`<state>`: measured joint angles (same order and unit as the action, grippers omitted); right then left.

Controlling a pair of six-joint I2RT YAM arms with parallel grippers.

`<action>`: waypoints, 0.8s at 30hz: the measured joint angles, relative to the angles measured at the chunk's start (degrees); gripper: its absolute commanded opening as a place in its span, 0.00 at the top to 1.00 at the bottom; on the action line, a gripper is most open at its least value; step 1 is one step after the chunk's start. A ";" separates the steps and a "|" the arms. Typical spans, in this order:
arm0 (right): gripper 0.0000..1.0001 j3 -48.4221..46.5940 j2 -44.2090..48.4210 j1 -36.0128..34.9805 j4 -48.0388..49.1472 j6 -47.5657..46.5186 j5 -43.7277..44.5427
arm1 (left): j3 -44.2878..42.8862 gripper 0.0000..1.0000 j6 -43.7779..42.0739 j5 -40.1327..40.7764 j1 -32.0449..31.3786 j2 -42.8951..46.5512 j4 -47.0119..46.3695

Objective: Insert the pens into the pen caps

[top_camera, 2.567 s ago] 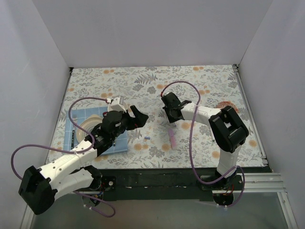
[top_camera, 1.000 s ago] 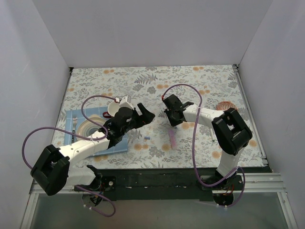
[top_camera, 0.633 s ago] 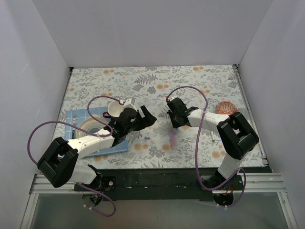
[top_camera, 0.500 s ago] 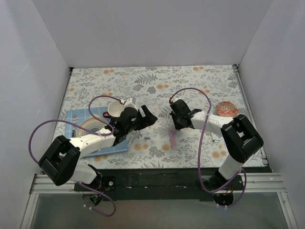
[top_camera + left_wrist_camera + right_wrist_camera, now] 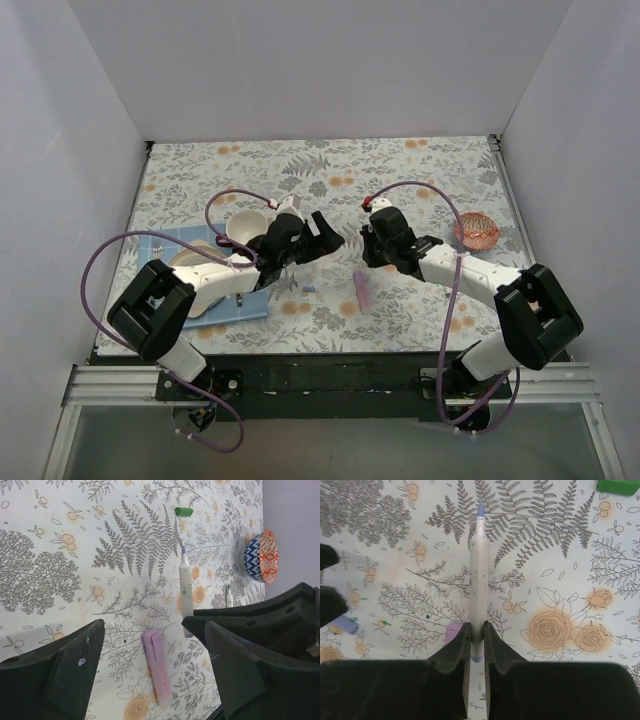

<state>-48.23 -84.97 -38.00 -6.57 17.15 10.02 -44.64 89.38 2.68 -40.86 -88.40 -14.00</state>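
Right wrist view: right gripper (image 5: 476,630) clamped on a white pen (image 5: 479,580).
Left wrist view adds the left gripper (image 5: 153,625), fingers apart, pink pen (image 5: 156,667) lying between them, green cap (image 5: 183,511) beyond.

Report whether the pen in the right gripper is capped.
Uncapped: the white pen shows a bare bluish tip, its tail pinched in the right gripper.

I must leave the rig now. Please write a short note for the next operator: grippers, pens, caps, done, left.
Right gripper: shut on the slim white pen with a bare purple tip.
Left gripper: open, empty; the thick pink pen lies flat ahead of it.
Caps: small green plastic cap beyond the held pen's tip, small lilac plastic cap near the left gripper; neither is on a pen.
A second white pen lies towards the orange-and-blue bowl.
Done: one pen grasped. Left: all capping.
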 measured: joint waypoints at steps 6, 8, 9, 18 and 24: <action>0.99 2.80 4.76 -0.17 2.43 1.97 -3.67 | -1.49 0.20 0.00 -1.64 -0.26 -3.48 -2.32; 0.99 3.26 5.99 -0.44 2.60 2.56 -4.52 | -1.51 0.20 0.02 -2.43 -0.44 -3.93 -3.06; 0.99 3.37 6.51 -0.59 2.80 2.82 -4.92 | -1.51 0.20 0.02 -2.75 -0.52 -4.09 -3.43; 0.99 3.78 8.79 -1.84 5.09 5.07 -8.20 | -1.51 0.23 0.39 -5.81 -1.18 -4.17 -9.16; 0.99 4.13 9.64 -2.29 5.60 6.34 -10.01 | -1.49 0.44 0.44 -6.47 -1.38 -4.70 -11.37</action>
<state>-44.10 -75.33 -40.29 -0.97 23.49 0.01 -46.13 89.82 -3.79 -42.24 -93.10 -25.36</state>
